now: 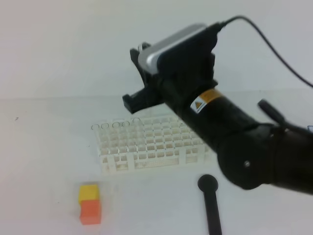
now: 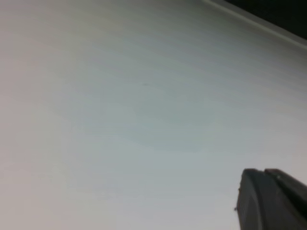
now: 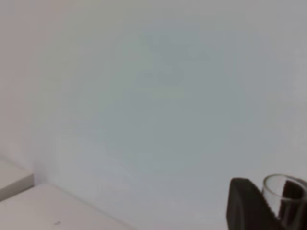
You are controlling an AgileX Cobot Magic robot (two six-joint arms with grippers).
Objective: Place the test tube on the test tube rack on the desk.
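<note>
My right fingers (image 3: 261,206) grip the test tube (image 3: 283,191), raised above the far edge of the test tube rack (image 1: 146,144), which stands mid-surface (image 1: 44,161). My left fingers (image 2: 271,201) are closed on nothing, over bare surface.

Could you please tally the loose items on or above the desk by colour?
White: 1, the test tube rack
Clear: 6, the test tube held in the right tool and five standing in the rack's far row
Black: 1, the stick
Yellow-and-orange: 1, the block
Total: 9
</note>
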